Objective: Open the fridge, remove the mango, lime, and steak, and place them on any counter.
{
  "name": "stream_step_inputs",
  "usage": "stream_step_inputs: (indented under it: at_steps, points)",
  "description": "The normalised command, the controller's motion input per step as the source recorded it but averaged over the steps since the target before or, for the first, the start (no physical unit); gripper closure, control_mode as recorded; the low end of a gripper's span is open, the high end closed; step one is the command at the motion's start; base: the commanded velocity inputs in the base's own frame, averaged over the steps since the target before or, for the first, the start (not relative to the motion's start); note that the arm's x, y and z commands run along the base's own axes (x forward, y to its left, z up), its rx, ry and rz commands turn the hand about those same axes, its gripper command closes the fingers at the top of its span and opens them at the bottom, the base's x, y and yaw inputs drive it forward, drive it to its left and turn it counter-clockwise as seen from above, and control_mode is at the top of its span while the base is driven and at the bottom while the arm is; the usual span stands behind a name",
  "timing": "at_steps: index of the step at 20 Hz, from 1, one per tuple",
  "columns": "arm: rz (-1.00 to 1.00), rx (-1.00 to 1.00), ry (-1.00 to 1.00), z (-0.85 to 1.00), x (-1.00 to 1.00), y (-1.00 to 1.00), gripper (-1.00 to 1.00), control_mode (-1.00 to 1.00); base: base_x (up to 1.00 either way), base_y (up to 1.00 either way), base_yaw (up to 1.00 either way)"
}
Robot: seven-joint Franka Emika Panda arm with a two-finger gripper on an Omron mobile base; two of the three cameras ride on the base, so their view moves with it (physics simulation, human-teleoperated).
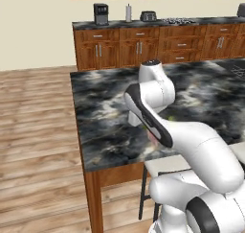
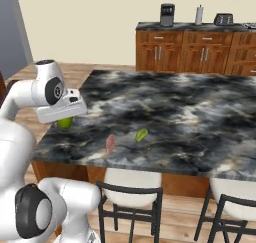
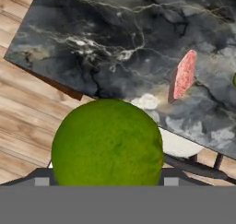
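The counter (image 2: 200, 112), the marbled black-and-grey island top, is spreading across both base views, with stools tucked under its near edge. The arm is reaching over the counter's near left corner in the right base view, and the gripper (image 2: 66, 121) is hanging well above the stone there. It is grasping the lime (image 3: 107, 142), the round green ball sitting between the fingers at the bottom of the hand view and peeking out under the hand in the right base view. The steak (image 2: 110, 143) is already lying on the counter near the front edge, and the mango (image 2: 142, 134) is resting just beside it, a little farther in.

The likely step in hand is setting the lime down, the last of the three. The risk is its roundness: the gripper is hovering close to the corner, with wooden floor showing just past the edge in the hand view, so a release from any height, or with sideways motion, could send the ball rolling off. Lowering it until it touches the stone, and somewhat farther in, would be safer.

The fingertips are being hidden by the lime, so how deep the grip sits is hard to judge. In the left base view the arm's own links are covering the hand and most of the food
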Motion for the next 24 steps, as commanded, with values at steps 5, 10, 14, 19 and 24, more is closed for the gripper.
stream_step_inputs:
  at_steps: [5,10,14,19,24]
  points:
    - [0.0,0.04,0.0,-0.71,0.9,0.0,1.0,-1.0,0.0,0.0,0.0]
    - [0.01,0.18,0.0,-0.69,0.95,0.0,1.0,-1.0,0.0,0.0,0.0]
    - [0.0,0.1,0.0,-0.61,0.79,0.0,1.0,-1.0,0.0,0.0,0.0]
    - [0.0,-0.01,0.01,-0.6,0.57,0.03,1.0,-1.0,0.0,0.0,0.0]
    - [0.0,-0.02,0.11,-0.37,0.45,0.09,1.0,-1.0,0.0,0.0,0.0]
